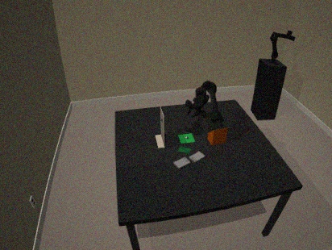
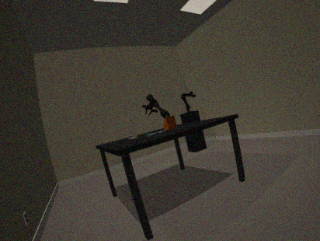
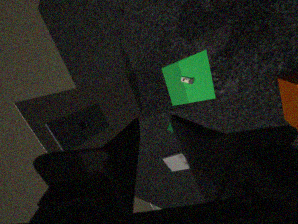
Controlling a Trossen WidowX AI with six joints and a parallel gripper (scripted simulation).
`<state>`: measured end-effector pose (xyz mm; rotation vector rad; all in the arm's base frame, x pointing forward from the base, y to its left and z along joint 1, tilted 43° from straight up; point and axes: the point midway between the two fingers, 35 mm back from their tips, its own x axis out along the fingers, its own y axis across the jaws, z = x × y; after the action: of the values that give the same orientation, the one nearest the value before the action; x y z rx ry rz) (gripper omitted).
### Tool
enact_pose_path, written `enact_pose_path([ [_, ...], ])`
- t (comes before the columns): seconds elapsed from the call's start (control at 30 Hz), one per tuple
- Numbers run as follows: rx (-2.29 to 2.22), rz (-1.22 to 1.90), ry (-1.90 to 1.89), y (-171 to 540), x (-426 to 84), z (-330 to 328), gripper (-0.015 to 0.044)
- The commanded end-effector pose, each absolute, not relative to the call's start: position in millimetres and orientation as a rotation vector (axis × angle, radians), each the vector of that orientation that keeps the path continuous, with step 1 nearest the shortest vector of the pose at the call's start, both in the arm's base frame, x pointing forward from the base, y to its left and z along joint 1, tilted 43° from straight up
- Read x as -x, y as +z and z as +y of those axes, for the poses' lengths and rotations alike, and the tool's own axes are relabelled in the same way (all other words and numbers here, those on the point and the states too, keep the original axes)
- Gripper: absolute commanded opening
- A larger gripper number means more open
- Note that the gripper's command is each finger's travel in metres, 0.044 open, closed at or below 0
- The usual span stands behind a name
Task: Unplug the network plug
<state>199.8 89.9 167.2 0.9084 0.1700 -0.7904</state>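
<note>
The small pale network plug [image 1: 185, 138] [image 3: 190, 80] lies on the table inside the bright green marked square [image 1: 191, 141] [image 3: 197, 92]. The white upright panel [image 1: 162, 121] stands to the left of the square on its pale base. My gripper [image 1: 192, 107] [image 2: 147, 110] [image 3: 154, 120] hangs in the air behind and above the square, well clear of the plug and the table. Its two dark fingers frame the bottom of the wrist view, apart, with nothing between them.
An orange box [image 1: 217, 136] [image 2: 169, 123] [image 3: 289, 102] stands right of the square. Two grey cards [image 1: 181, 162] [image 1: 197, 156] and a small dark green patch [image 1: 184, 149] lie in front of it. A black pedestal [image 1: 267, 89] with a second arm stands beyond the table's right corner.
</note>
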Motion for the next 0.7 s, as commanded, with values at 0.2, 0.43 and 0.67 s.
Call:
enact_pose_path([
  [0.2, -0.913, 0.163, -0.786, 171.4, -199.9, 92.2, 0.0392],
  [0.43, -0.913, 0.163, -0.786, 171.4, -199.9, 92.2, 0.044],
  [0.67, -0.913, 0.163, -0.786, 171.4, -199.9, 92.2, 0.044],
])
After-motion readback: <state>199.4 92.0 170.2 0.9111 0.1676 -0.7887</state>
